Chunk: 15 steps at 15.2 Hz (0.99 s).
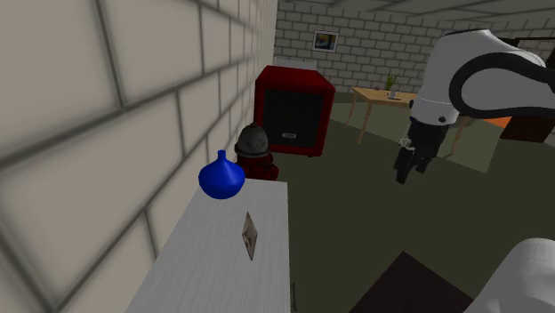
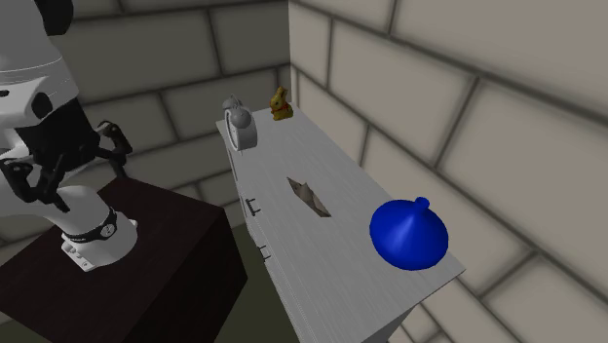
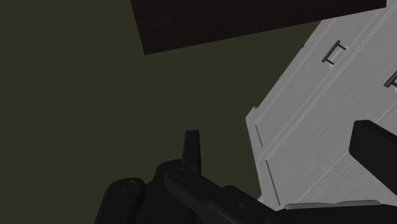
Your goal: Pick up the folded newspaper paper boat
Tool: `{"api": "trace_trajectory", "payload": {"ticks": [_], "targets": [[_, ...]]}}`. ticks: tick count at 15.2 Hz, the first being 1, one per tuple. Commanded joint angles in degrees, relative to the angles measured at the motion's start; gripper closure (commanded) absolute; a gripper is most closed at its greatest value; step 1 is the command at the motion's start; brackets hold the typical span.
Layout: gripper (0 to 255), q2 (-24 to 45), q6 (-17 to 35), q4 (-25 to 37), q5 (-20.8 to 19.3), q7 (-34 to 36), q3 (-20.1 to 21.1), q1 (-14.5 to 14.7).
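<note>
Currently my black two-finger gripper [image 3: 273, 137] hangs well apart from round blue vase [image 1: 221, 175], jaws apart, empty. Pale folded paper boat [image 1: 249, 236] stands near vase, same white cabinet top [image 1: 213, 267]. Risks: boat thin, light, so off-centre closing may tip it; wide approach may knock vase.

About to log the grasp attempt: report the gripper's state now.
Gripper: open, fingers apart, holding nothing. It is off to the side of the boat.
</note>
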Motion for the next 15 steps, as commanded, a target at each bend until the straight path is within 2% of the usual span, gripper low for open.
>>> {"api": "trace_trajectory", "payload": {"ticks": [1, 8, 15], "targets": [[0, 0.0, 0.0, 0.0, 0.0, 0.0, 0.0, 0.0], [0, 9.5, 8.2, 0.2, 5.2, 10.4, 6.9, 1.9], [0, 22.1, 15.9, 4.4, 8.0, 20.4, 13.3, 2.9]]}}
